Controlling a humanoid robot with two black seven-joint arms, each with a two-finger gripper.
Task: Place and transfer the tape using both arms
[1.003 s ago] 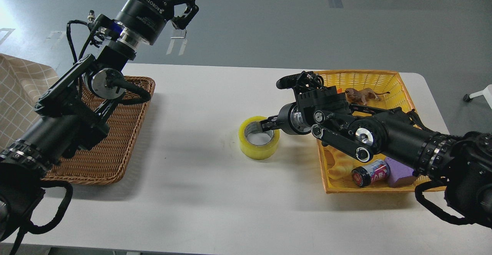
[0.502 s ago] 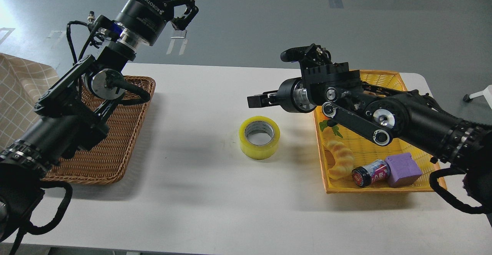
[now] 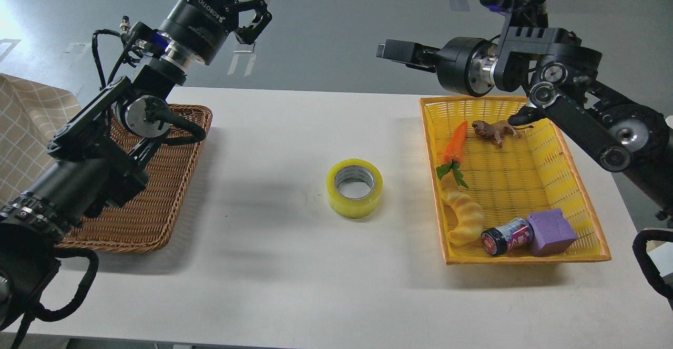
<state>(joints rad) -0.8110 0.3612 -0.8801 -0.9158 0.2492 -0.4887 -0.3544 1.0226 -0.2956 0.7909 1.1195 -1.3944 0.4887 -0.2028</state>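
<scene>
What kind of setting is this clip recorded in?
Probably a robotics lab or test room: a plain white table on a bare grey floor with tape marks, holding staged props, a yellow basket of toys and a wicker tray.

A second ago the right tool (image 3: 390,50) was down at the tape (image 3: 355,188), its fingers at the roll's rim. It has since let go and risen high above the worktop's (image 3: 294,265) far edge, uncovering the carrot (image 3: 454,144) and lion figure (image 3: 493,130) in the yellow basket (image 3: 591,217).
</scene>
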